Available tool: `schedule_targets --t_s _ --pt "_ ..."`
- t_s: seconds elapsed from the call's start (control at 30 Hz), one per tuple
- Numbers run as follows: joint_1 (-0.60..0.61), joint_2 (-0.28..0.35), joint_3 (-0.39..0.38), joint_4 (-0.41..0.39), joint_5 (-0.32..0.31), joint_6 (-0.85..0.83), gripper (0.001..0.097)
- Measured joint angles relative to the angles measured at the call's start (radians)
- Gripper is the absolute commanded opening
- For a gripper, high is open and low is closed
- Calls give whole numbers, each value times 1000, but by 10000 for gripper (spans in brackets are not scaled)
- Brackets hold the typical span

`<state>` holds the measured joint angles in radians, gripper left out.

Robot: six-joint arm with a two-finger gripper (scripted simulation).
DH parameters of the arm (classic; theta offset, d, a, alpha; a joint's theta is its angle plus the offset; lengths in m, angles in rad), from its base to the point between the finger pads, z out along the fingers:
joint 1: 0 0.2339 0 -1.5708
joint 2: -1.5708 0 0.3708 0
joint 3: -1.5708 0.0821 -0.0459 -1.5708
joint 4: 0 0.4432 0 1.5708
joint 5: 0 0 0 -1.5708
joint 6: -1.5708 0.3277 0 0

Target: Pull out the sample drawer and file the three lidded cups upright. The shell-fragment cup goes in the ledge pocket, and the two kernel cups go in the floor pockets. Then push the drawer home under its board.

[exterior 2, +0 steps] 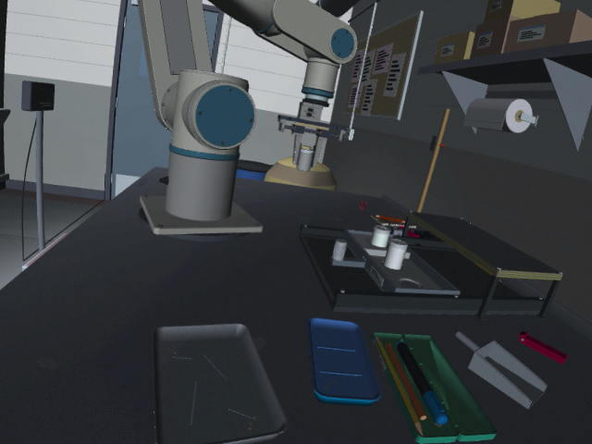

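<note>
The sample drawer [382, 267] stands pulled out on the table, its rear end hidden under the dark board [478, 243]. Two white lidded cups stand upright in it, one at the back [381, 236] and one nearer the front [396, 254]. A small grey post [340, 250] stands at the drawer's left side. A shallow round pocket [409, 283] shows in the tray's near end. High above the far side of the table, my gripper [305, 157] is closed on a third lidded cup [304, 159], held upright in the air.
Behind the work a tan domed vessel [301, 174] sits at the table's far edge, and a broom handle [433, 162] leans on the wall. Near the front lie a grey tray [215, 382], a blue case [342, 361], a green pencil case [430, 387], a scoop [504, 370] and a red tool [542, 348].
</note>
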<state>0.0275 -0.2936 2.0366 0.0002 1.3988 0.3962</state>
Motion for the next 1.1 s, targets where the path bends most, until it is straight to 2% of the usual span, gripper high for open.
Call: schedule_targets --t_s 0.17,0.3,0.47,0.6,0.73,0.87,1.1 --pt "-39 -10 8 0 3 -40 39" --pt "-123 -27 20 0 7 -123 39" --pt "-296 -42 31 0 11 -297 39" --pt "-471 -24 18 0 6 -471 39" --pt "-645 33 -26 0 -8 -644 39" --pt "-792 123 -98 0 -25 -791 39" --pt "-961 296 -258 0 -38 -959 39"
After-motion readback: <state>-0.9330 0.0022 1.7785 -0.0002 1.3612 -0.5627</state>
